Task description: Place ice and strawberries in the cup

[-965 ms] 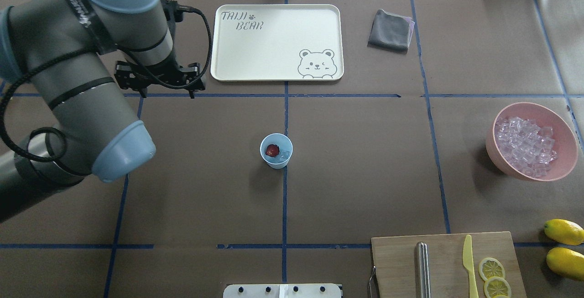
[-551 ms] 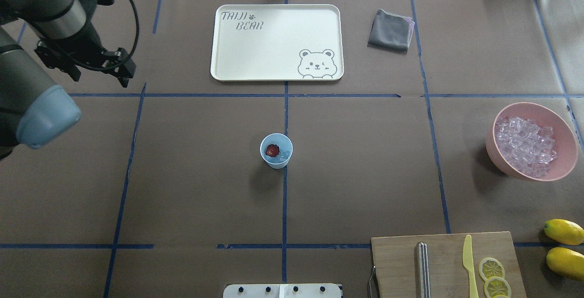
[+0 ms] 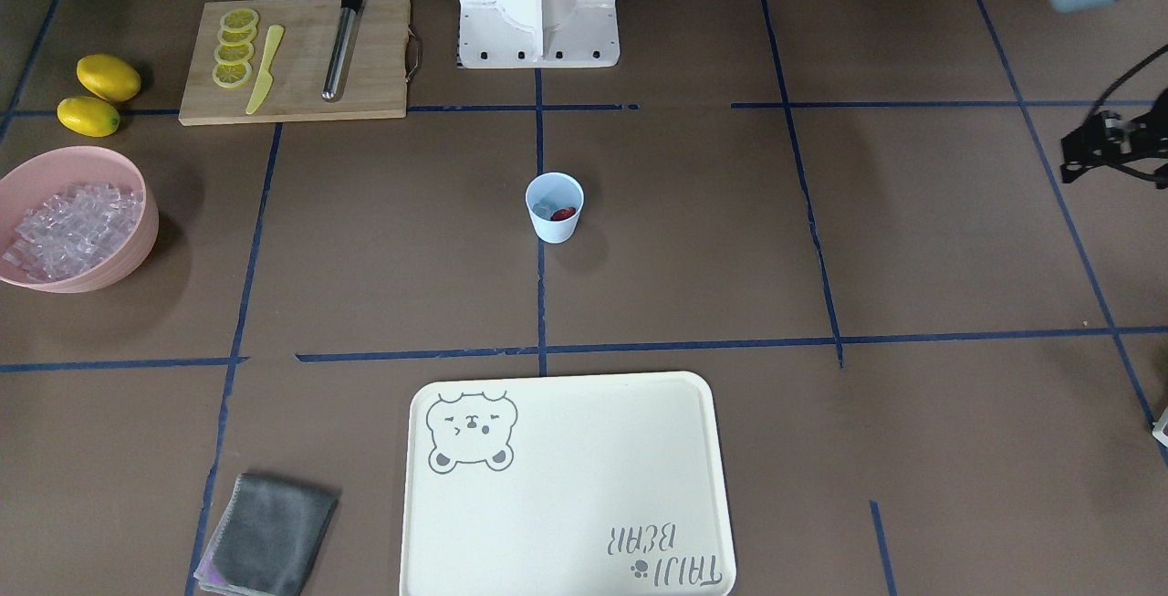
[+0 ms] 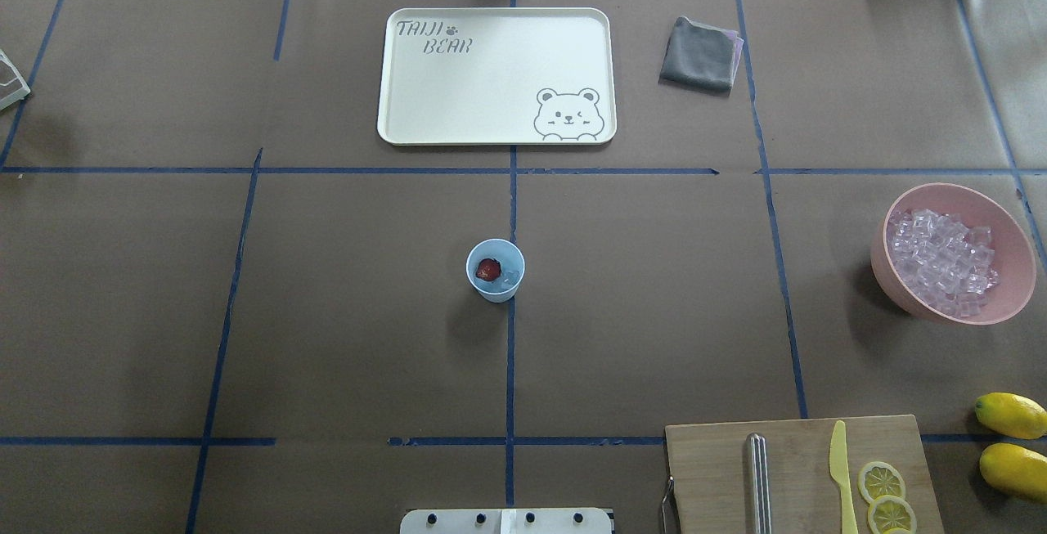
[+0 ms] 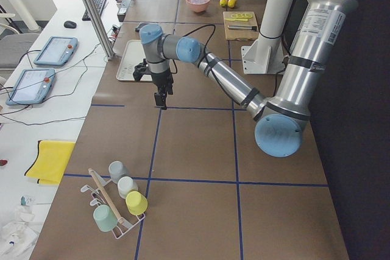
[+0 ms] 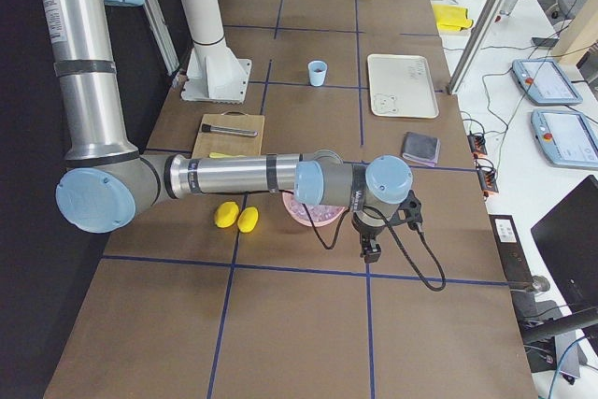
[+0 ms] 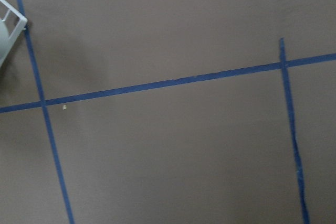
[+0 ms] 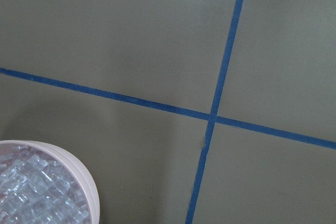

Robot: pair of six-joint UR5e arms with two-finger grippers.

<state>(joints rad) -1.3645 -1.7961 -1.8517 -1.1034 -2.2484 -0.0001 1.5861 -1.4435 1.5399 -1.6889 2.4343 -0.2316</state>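
The pale blue cup point(image 4: 495, 270) stands upright at the table's middle, also in the front view point(image 3: 554, 206). Inside it lie the dark-red strawberry point(image 4: 488, 270) and a clear ice cube point(image 4: 510, 277). More ice point(image 4: 941, 260) fills the pink bowl point(image 4: 1006, 227) at the right. My left gripper point(image 5: 161, 100) hangs over bare table far to the left of the cup; it shows dark at the front view's right edge point(image 3: 1109, 149), and it is open. My right gripper point(image 6: 371, 249) hangs just beyond the pink bowl; it is open.
A cream tray point(image 4: 496, 76) lies behind the cup, a grey cloth point(image 4: 699, 54) to its right. A cutting board point(image 4: 797, 477) with knife, rod and lemon slices sits front right, two lemons point(image 4: 1012, 444) beside it. A cup rack point(image 5: 116, 205) stands at the far left end.
My left arm has swung away to the left and left the overhead view. The cup, strawberry and ice have not moved.
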